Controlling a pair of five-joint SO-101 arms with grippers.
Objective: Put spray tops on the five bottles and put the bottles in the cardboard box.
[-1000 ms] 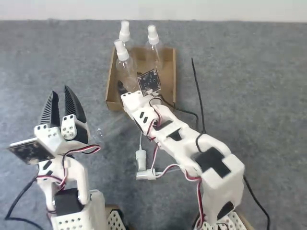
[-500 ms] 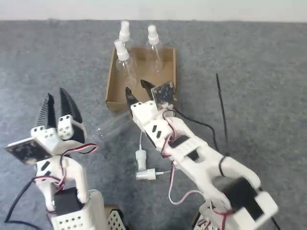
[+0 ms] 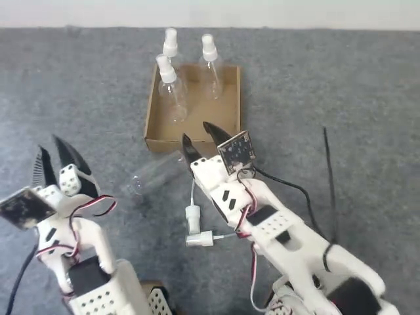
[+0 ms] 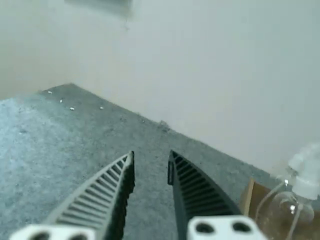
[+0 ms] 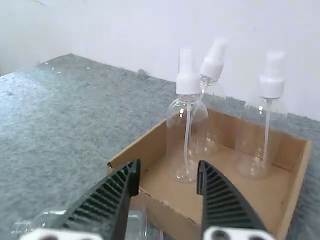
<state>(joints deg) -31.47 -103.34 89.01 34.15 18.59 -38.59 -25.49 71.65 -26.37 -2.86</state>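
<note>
The cardboard box (image 3: 226, 108) lies at the table's far middle with three capped clear bottles upright in it: one (image 3: 174, 95) near its left wall, two (image 3: 171, 44) (image 3: 210, 69) at the back. An uncapped bottle (image 3: 154, 174) lies on its side on the carpet before the box. Two loose spray tops (image 3: 192, 217) (image 3: 199, 239) lie nearer me. My right gripper (image 3: 197, 134) hangs open just at the box's near wall, nothing in it; its wrist view shows the box (image 5: 150, 145) and bottles (image 5: 187, 135) ahead. My left gripper (image 3: 52, 147) stands open at the near left, raised and empty.
Grey carpet covers the table, with bare room to the left and right of the box. A black cable (image 3: 328, 177) runs along the right arm. A pale wall (image 4: 210, 60) closes off the far side.
The right gripper has drawn back from the bottle inside the box to its near wall. The left arm has swung back and to the left. Bottles and tops lie as before.
</note>
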